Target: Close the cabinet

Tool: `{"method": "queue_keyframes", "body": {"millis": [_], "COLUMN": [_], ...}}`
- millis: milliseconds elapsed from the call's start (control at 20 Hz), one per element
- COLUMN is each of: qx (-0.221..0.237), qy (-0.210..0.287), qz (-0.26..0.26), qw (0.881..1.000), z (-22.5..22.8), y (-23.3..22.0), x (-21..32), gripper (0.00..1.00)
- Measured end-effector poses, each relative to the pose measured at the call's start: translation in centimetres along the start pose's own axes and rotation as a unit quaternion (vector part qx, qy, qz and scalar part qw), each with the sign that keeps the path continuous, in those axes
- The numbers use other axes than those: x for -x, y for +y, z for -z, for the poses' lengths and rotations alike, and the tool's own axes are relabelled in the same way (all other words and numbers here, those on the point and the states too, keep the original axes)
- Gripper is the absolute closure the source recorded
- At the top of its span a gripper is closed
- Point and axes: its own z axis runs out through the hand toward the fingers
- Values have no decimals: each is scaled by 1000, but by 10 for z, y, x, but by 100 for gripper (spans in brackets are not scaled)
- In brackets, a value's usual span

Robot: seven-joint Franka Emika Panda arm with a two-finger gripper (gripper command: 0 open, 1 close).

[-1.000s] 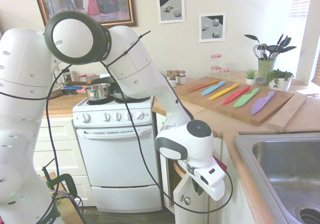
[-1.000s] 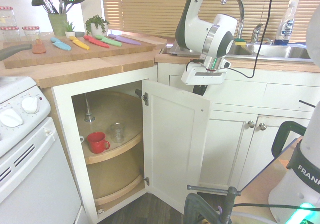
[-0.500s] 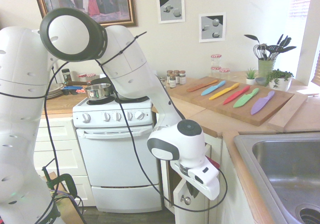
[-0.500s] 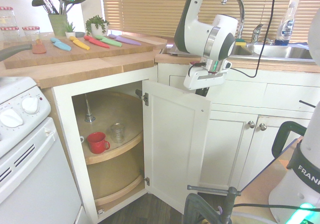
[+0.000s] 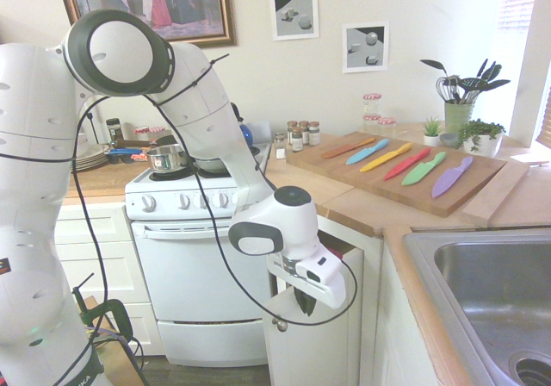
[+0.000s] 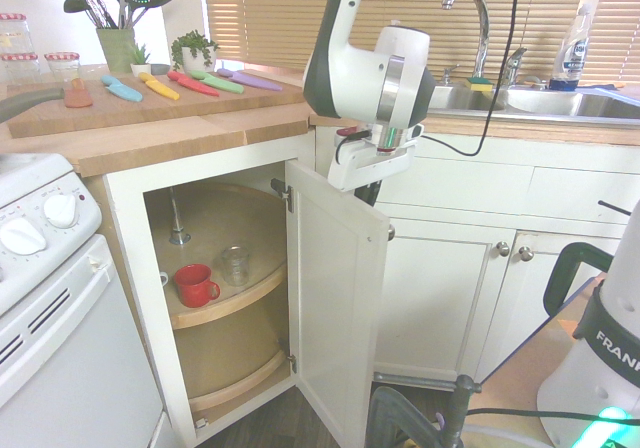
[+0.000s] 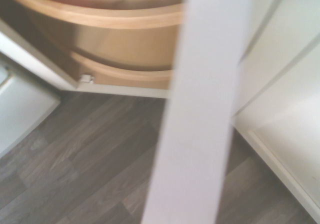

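Arm bent down over door's top edge, gripper [image 6: 372,190] pointed straight down, fingers clenched together, nothing grasped. Cabinet [image 6: 215,268] set under wooden counter between oven [image 6: 60,328] and sink [image 6: 540,98]. Door [image 6: 335,308] seen part open, edge-on toward camera; round wooden shelves exposed, red mug [image 6: 195,285] and glass [image 6: 235,265] on upper shelf.

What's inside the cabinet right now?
On the upper shelf sit a red mug and a clear glass. The lower shelf's back is hidden by the upper shelf.
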Motion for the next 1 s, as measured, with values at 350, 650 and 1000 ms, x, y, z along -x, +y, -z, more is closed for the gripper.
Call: {"method": "queue_keyframes", "body": {"millis": [350,650,1000], "qx": [23,24,23], "qy": [4,4,-20], "qz": [33,50,54], "qw": [999,998,998], "z": [2,26,23], "y": [-48,-93,-136], "x": [12,10,6], "gripper": [100,100,100]}}
